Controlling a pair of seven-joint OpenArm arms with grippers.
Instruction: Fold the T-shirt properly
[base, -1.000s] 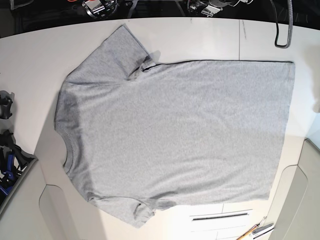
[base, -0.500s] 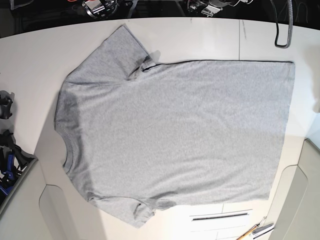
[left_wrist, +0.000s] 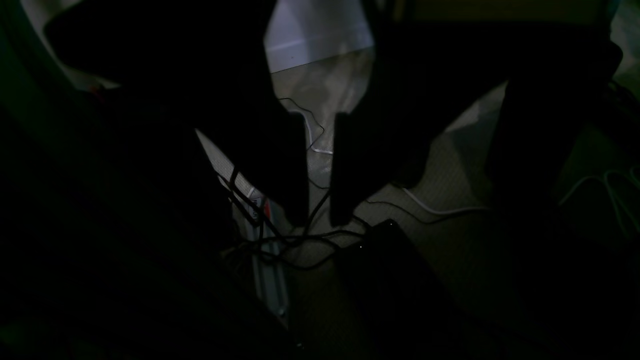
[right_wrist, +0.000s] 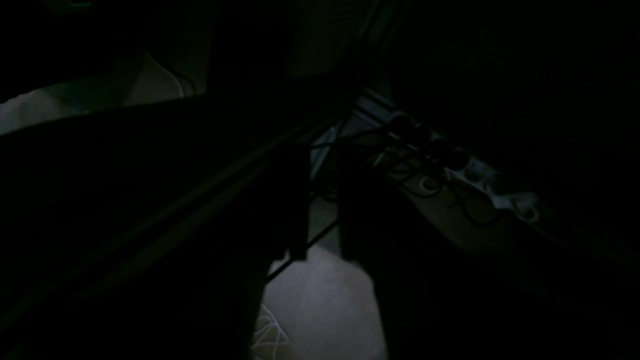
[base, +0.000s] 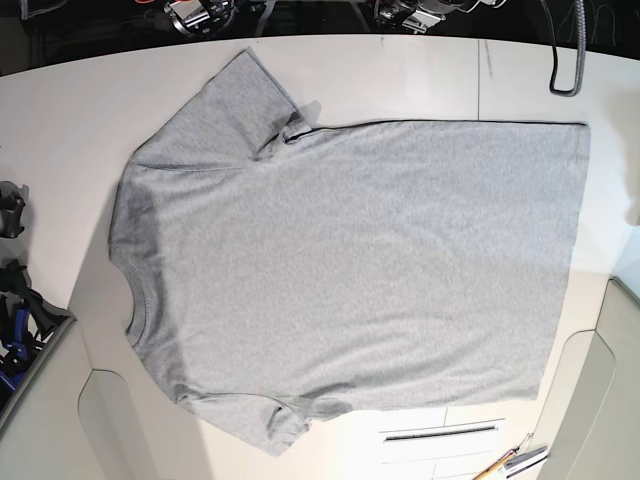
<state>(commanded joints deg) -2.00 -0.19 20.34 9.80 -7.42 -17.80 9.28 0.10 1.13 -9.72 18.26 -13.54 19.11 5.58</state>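
Observation:
The T-shirt (base: 350, 270) lies spread flat on the white table (base: 60, 120), plain grey side up. Its ribbed neck points left, its hem runs down the right, and one sleeve reaches toward the far edge and one toward the near edge. Both grippers appear partly at the top edge of the base view. In the dark left wrist view my left gripper (left_wrist: 320, 220) hangs over floor and cables, a narrow gap between its fingers and nothing held. My right gripper (right_wrist: 324, 255) shows the same narrow empty gap above the floor. The T-shirt is out of both wrist views.
Blue and black clamps (base: 15, 320) sit in a bin at the table's left edge. Small tools (base: 510, 462) lie at the near right. A dark cable (base: 565, 70) hangs at the far right. A power strip (right_wrist: 475, 185) and loose cables lie on the floor.

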